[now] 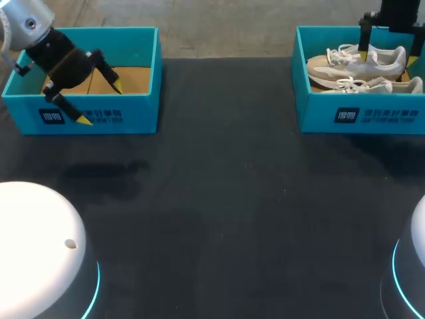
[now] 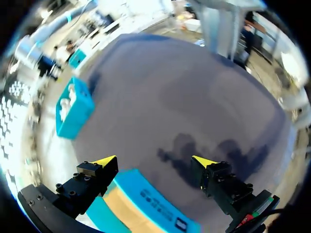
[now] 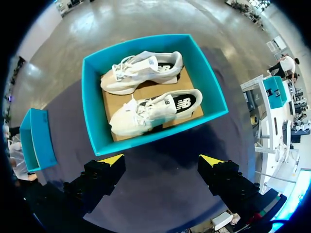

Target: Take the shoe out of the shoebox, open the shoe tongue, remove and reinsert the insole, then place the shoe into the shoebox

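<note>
Shoes (image 3: 154, 110) lie as a pair inside the blue box (image 3: 92, 102) ahead of the right fingers (image 3: 163, 160), which hang spread and empty. Left fingers (image 2: 154, 161) gape, empty, over another box (image 1: 143, 80). This fits either before lifting out or after return.

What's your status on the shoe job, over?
Left hand open over the empty teal box. Right hand open above the shoebox. Two white shoes lie inside. Nothing blocking.
</note>
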You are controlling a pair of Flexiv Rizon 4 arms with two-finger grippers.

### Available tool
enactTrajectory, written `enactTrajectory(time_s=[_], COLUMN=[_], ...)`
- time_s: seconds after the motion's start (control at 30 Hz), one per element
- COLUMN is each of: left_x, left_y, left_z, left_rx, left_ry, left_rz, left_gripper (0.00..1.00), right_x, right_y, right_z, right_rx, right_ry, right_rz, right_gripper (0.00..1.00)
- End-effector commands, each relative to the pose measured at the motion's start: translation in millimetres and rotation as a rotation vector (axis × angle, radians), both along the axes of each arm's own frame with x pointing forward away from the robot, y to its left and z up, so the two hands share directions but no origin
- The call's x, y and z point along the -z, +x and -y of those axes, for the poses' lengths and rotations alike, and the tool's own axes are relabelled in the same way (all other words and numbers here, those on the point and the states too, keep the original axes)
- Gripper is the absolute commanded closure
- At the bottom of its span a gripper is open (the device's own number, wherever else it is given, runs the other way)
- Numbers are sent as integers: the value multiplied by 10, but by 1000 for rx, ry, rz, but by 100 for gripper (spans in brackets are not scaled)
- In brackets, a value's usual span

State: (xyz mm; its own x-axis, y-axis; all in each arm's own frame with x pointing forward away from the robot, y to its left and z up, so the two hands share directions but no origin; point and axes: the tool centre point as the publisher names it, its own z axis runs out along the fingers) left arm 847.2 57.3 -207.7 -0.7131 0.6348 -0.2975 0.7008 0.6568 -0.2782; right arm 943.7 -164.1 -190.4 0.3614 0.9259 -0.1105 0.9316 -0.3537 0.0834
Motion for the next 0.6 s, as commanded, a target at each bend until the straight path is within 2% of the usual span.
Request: enactTrajectory(time_s=[0.03,0.23,0.6], left_x=[-32,-138,-138], left_y=[32,90,90], left_z=[-22,-139,-139], left_rx=[-538,-633,-633], left_ry=[51,18,18], left_rz=[-204,-364,-364], left_gripper=[0,0,0], right_x=[4,4,4], right_y=[-4,-4,-4], right_z=[-2,-2,-2], right_rx=[1,1,1], right_ry=[1,1,1], right_rz=[2,2,2], right_gripper=[0,0,0])
